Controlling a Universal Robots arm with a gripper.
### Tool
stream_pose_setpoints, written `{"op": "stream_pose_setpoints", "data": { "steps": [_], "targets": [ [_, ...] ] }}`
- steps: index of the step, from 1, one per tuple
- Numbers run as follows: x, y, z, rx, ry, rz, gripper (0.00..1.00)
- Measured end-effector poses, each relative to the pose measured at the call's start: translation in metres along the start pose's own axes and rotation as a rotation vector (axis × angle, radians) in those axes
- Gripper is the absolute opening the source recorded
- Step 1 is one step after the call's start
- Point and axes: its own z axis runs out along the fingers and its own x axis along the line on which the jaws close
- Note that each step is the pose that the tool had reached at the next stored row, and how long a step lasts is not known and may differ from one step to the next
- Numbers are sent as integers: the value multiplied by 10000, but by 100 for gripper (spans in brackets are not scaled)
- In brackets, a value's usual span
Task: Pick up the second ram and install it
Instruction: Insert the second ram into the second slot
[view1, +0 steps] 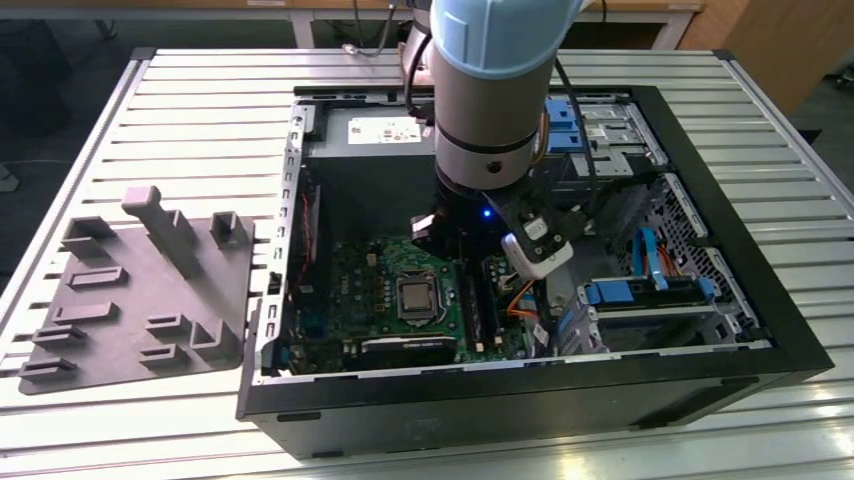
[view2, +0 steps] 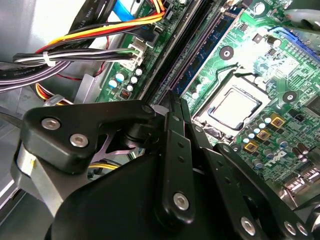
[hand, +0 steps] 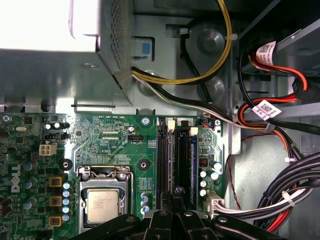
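My gripper (view1: 470, 262) reaches down into the open computer case (view1: 747, 300), just above the motherboard (view1: 350, 290). In both wrist views its black fingers (view2: 175, 125) come together at the near end of the black memory slots (hand: 170, 155). They are shut on the second ram (hand: 177, 165), a thin dark stick standing on edge along one slot. A blue-edged stick (hand: 192, 160) sits in the neighbouring slot. The gripper body hides the near end of the slots.
The processor socket (hand: 103, 205) lies beside the slots. Bundled cables (hand: 280, 195) and orange-yellow wires (view2: 115, 30) crowd the other side. The power supply box (hand: 65, 50) stands behind the board. A grey moulded tray (view1: 134, 300) lies on the slatted table at the exterior view's left.
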Motion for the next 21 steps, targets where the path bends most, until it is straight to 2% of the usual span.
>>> {"op": "stream_pose_setpoints", "data": {
  "steps": [21],
  "targets": [
    [1,-4,17,-1,0,0,11]
  ]
}}
